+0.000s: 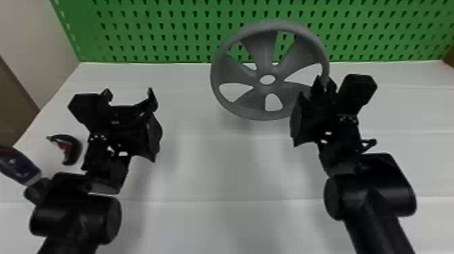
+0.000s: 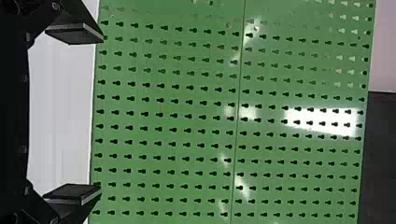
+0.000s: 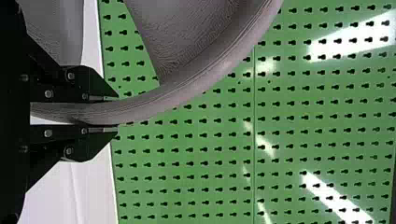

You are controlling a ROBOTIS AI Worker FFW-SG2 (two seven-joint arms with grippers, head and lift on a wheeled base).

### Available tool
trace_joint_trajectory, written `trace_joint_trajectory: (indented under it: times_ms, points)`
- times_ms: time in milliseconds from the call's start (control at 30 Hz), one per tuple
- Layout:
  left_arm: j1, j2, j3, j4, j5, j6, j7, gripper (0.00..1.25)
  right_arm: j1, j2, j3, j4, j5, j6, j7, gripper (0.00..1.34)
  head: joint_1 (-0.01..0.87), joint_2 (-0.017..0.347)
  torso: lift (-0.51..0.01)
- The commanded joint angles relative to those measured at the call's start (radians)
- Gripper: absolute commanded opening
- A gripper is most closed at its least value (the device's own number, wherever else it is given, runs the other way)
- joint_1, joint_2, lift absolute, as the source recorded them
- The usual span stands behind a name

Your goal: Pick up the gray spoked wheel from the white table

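Observation:
My right gripper is shut on the right side of the gray spoked wheel's rim. The gray spoked wheel is held up above the white table, its face towards the head camera. From the right wrist view, the rim of the gray spoked wheel runs between the two fingers of my right gripper. Left of the wheel and apart from it, my left gripper stands open over the table, with nothing between its fingers; the left wrist view has the same left gripper with fingers wide apart.
A green pegboard stands along the table's back edge, behind the wheel. On the left lie a dark curved object with some red and a blue item, both close to my left arm.

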Motion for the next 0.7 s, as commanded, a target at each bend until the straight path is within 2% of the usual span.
trace_joint_trajectory:
  times_ms: [0, 367, 667]
  points:
    - [0.002, 0.000, 0.005, -0.001, -0.001, 0.000, -0.014, 1.10, 0.001, 0.002, -0.001, 0.003, -0.001, 0.006, 0.000, 0.18, 0.806, 0.044, -0.098]
    - [0.003, 0.000, 0.018, -0.001, -0.015, 0.000, -0.017, 1.10, -0.004, -0.001, 0.004, 0.003, -0.012, 0.018, 0.001, 0.18, 0.806, 0.044, -0.098]
    - [0.006, -0.001, 0.030, -0.004, -0.012, 0.000, -0.017, 1.10, -0.011, -0.008, 0.004, 0.003, 0.002, 0.051, 0.035, 0.18, 0.806, 0.044, -0.098]
